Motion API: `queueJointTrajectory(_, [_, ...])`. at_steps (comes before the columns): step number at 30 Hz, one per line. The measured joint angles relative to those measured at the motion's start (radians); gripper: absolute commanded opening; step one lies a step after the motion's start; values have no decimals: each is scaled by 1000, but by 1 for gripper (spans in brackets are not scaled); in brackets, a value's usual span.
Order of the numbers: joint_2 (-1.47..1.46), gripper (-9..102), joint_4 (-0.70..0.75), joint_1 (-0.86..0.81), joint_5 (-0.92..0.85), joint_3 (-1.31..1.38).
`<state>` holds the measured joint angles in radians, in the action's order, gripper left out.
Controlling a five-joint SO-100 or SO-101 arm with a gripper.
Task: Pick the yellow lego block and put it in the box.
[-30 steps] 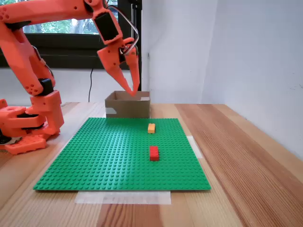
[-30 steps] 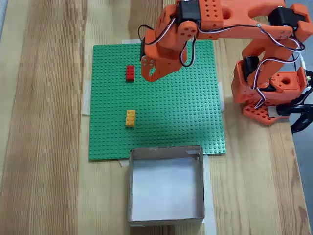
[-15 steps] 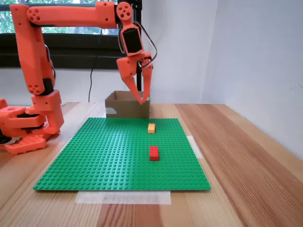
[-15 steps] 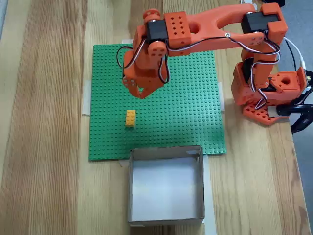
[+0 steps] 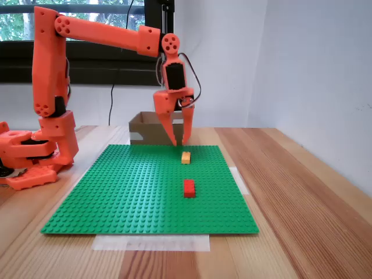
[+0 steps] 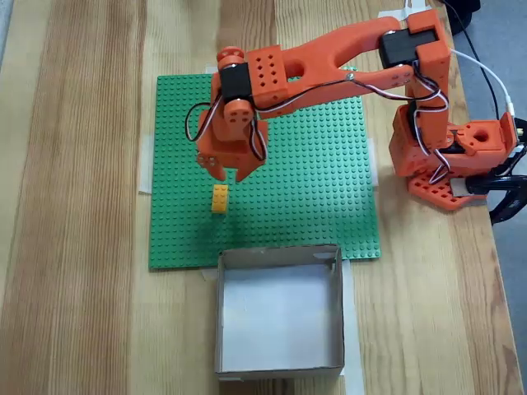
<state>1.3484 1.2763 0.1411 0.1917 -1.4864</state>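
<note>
Orange arm [image 5: 104, 36] reaching out from its base [image 5: 32, 157] at the left of a fixed view, elbow high, wrist bent down over the green lego baseplate [image 5: 139, 192]. Gripper [image 5: 179, 140] pointing almost straight down, tips several centimetres above the plate surface and slightly on the near side of the yellow lego block [image 5: 186, 157] in that fixed view. Fingers [image 5: 170, 127] slightly parted, a narrow gap between the two tips, nothing held between them. Seen from above in a fixed view, gripper [image 6: 225, 174] poised right next to the yellow lego block [image 6: 220, 198], on the side away from the box; no contact between tips and block. Yellow lego block lying flat on the studs of the baseplate [image 6: 329, 214], long axis running toward the box, near the plate's left part in that top-down fixed view. Red lego brick [image 5: 189, 188] resting on the plate closer to the camera, well apart from the yellow one. Brown cardboard box [image 5: 152, 129] standing beyond the far edge of the plate, open at the top, a pale tape patch on its front wall. From above, box [image 6: 280, 255] touching the plate's lower edge, pale inner floor visible. Baseplate taped to a wooden table [image 6: 74, 206]. Arm base [image 6: 457, 156] standing on the table just beside the plate's right edge, wires running along the upper links.
</note>
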Motion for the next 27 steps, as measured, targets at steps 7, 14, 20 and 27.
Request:
queueJointTrajectory(7, [-89,12,-28,11,20,46])
queueJointTrajectory(14, [-160,14,-46,9,26,86])
queueJointTrajectory(20, [-184,14,-49,9,32,87])
queueJointTrajectory(27, [-207,15,-52,9,44,97])
